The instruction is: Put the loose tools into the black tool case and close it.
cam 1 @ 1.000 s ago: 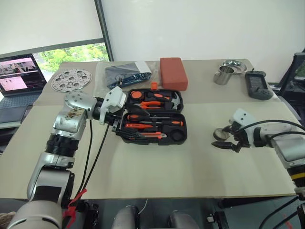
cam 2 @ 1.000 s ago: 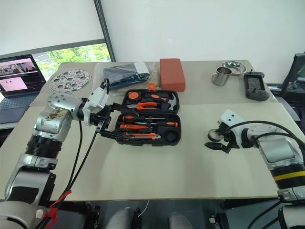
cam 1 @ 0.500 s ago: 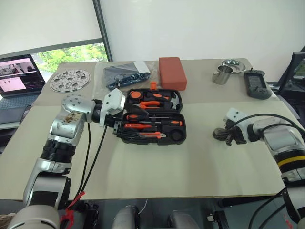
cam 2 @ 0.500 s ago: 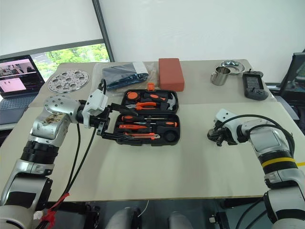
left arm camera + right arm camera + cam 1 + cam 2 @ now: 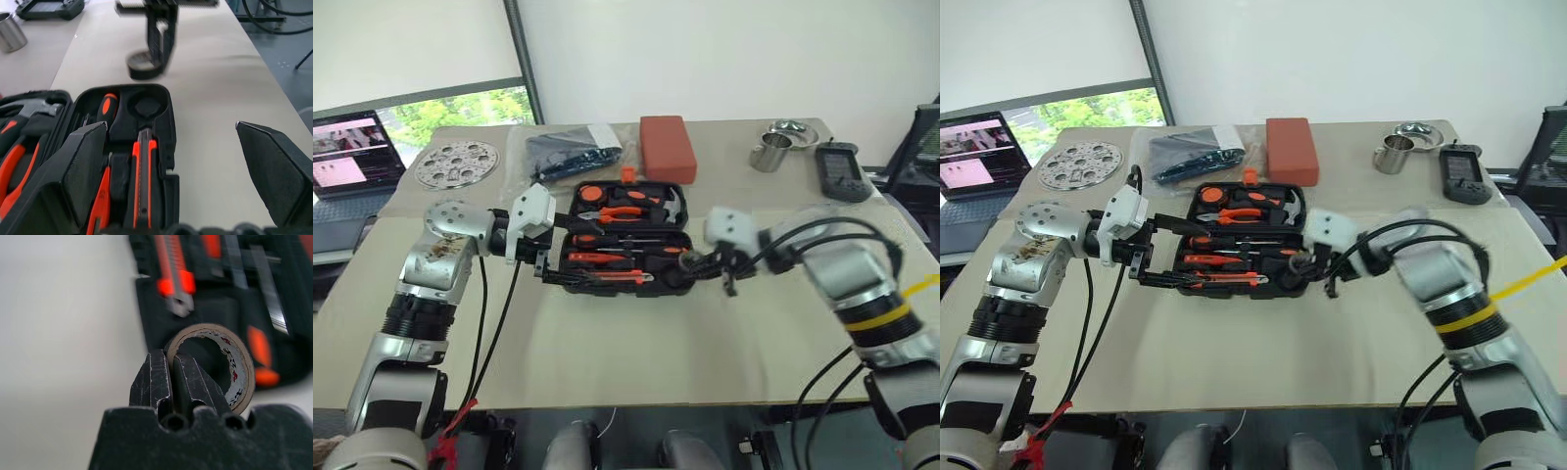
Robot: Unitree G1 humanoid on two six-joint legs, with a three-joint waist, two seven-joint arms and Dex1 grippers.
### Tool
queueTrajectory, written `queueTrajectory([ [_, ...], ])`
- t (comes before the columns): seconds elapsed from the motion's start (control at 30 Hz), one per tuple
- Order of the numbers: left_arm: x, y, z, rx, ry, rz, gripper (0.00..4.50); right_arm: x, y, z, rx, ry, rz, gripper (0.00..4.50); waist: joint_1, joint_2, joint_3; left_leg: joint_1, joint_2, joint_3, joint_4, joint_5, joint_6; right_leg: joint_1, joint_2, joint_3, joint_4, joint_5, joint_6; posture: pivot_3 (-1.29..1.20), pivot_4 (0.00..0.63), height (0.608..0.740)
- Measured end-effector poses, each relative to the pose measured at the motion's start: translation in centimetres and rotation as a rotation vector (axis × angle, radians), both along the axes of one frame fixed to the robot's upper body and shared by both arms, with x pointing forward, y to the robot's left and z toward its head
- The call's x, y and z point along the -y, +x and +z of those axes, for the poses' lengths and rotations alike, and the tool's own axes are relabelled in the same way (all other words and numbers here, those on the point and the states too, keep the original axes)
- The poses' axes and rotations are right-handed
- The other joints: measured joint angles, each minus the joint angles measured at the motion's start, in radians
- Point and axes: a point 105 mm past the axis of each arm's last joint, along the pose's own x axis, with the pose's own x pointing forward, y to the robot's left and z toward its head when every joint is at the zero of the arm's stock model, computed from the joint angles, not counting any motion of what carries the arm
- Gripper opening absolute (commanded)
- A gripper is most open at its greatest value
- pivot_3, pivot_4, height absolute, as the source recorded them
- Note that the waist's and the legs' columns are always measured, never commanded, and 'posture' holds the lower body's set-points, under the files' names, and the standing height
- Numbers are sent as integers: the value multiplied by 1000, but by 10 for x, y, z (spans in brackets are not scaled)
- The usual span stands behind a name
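Observation:
The black tool case (image 5: pixel 626 290) lies open mid-table, with screwdrivers (image 5: pixel 626 240), a utility knife (image 5: pixel 612 277), pliers and a hammer in its slots. My right gripper (image 5: pixel 700 266) hangs just above the case's right end. The right wrist view shows this gripper (image 5: pixel 170 357) shut on the rim of the tan round roll (image 5: pixel 239 367), over the case's round recess. My left gripper (image 5: pixel 171 127) is open at the case's left end. Its fingers (image 5: pixel 83 161) are spread wide to either side of that end. The roll (image 5: pixel 142 66) also appears in the left wrist view.
Behind the case are a red block (image 5: pixel 668 149) and a clear bag (image 5: pixel 573 152). A steel cup (image 5: pixel 767 154), a bowl (image 5: pixel 791 130) and a dark handheld device (image 5: pixel 839 173) stand at the back right. A perforated disc (image 5: pixel 458 164) and a laptop (image 5: pixel 347 152) are at the back left.
My right gripper shut on the roll out on the right of the table and carried it left to the case's right end. The left gripper stayed open, shifting slightly left.

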Motion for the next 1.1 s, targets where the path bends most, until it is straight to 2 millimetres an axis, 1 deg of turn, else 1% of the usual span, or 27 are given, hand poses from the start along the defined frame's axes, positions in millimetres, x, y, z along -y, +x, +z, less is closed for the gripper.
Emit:
queueTrajectory([
  [0.07, 2, -3, 1, 9, 4, -16, 4500, -5, 2, -9, -16, -14, 0, 59, 3, 0, 0, -1, -2, 0, 1, 0, 0, 0, -2, 0, 0, 0, 0, 0, 150, 740],
  [0.17, 4, -5, 3, 18, 5, -25, 4500, -4, 9, -5, 3, -24, -16, 59, 3, 0, 0, 0, -2, 0, 1, 0, 1, 1, -2, 0, 0, 0, 0, 0, 150, 740],
  [0.27, 4, -7, 2, 11, 8, -26, 4500, -4, 14, -7, 7, -22, -31, 59, -3, 0, 0, 0, -1, 0, 0, 0, 1, 0, -1, 0, 0, 0, 0, 0, 150, 740],
  [0.33, 5, -9, 1, 7, 3, -28, 4500, -6, 15, -10, 15, -23, -31, 799, -6, 0, 0, 0, -1, 0, 0, 0, 0, 0, 0, 0, 0, 0, 0, 0, 150, 740],
  [0.4, 6, -10, 1, 10, 2, -26, 4500, -4, 16, -10, 17, -28, -34, 1324, -7, 0, 0, 1, 0, 0, 0, 0, 0, 0, 1, 0, 0, 0, 0, 0, 150, 740],
  [0.43, 6, -11, 0, 7, 3, -26, 4500, -4, 16, -10, 14, -28, -32, 1768, -8, 0, 0, 1, 0, 0, 0, 0, 0, 0, 1, 0, 0, 0, 0, 0, 150, 740],
  [0.47, 6, -12, -1, 3, 4, -26, 4500, -5, 15, -10, 11, -27, -29, 2045, -8, 0, 0, 1, 0, 0, 0, 0, 0, 0, 1, 0, 0, 0, 0, 0, 150, 740],
  [0.57, 6, -12, -3, -8, 4, -18, 4500, -8, 14, -7, 8, -12, -25, 3118, -7, 0, 0, 1, 0, 0, 0, 0, 0, 0, 1, 0, 0, 0, 0, 0, 150, 740],
  [0.6, 6, -12, -3, -7, 3, -17, 4500, -10, 13, -7, 2, -1, -23, 3340, -7, 0, 0, 1, 0, 0, 0, 0, 0, 0, 1, 0, 0, 0, 0, 0, 150, 740],
  [0.63, 6, -12, -3, -7, 3, -16, 4500, -13, 12, -5, -5, 15, -19, 3753, -7, 0, 0, 1, 0, 0, 0, 0, 0, 0, 1, 0, 0, 0, 0, 0, 150, 740],
  [0.7, 6, -11, -3, -5, 1, -11, 4500, -16, 11, 1, 2, 41, -17, 4405, -6, 0, 0, 0, 0, 0, 0, 0, 0, 0, 1, 0, 0, 0, 0, 0, 150, 740],
  [0.8, 7, -7, -1, 5, -19, 16, 4500, -13, 18, 18, 49, 84, -50, 4462, -5, 0, 0, 0, 0, 0, 0, 0, 0, 0, 0, 0, 0, 0, 0, 0, 150, 740],
  [0.83, 8, -1, 2, 10, -46, 48, 4500, -9, 25, 30, 91, 110, -83, 4462, -5, 0, 0, 1, 0, 0, 0, 0, 0, 0, 0, 0, 0, 0, 0, 0, 150, 740],
  [0.9, 8, 13, 6, 20, -102, 123, 4500, 0, 38, 46, 155, 157, -163, 4462, -3, -1, 0, 1, 0, 0, 0, 0, 0, 1, 0, 0, 0, 0, 0, 0, 150, 740],
  [0.93, 5, 24, 8, 24, -137, 197, 4500, 7, 48, 55, 189, 200, -225, 4462, -3, -1, 0, 1, -1, 0, 0, 0, 1, 1, 0, 0, 0, 0, 0, 0, 150, 740],
  [0.97, 2, 31, 9, 27, -149, 241, 4500, 11, 54, 59, 207, 222, -263, 4462, -4, -1, 1, 1, -1, 0, 0, 0, 1, 0, 0, 0, 0, 0, 0, 0, 150, 740],
  [1.03, -7, 57, 9, 17, -189, 414, 4500, 22, 72, 67, 228, 319, -397, 4462, -4, -1, 1, 1, -1, 0, 0, 0, 1, 1, 0, 0, 1, 0, 0, 0, 150, 740],
  [1.1, -21, 85, 6, -22, -222, 606, 4500, 32, 92, 74, 226, 427, -544, 4462, -7, -2, 1, 1, -1, 0, -1, 0, 0, -1, 0, 0, 1, 0, 0, 0, 150, 740],
])
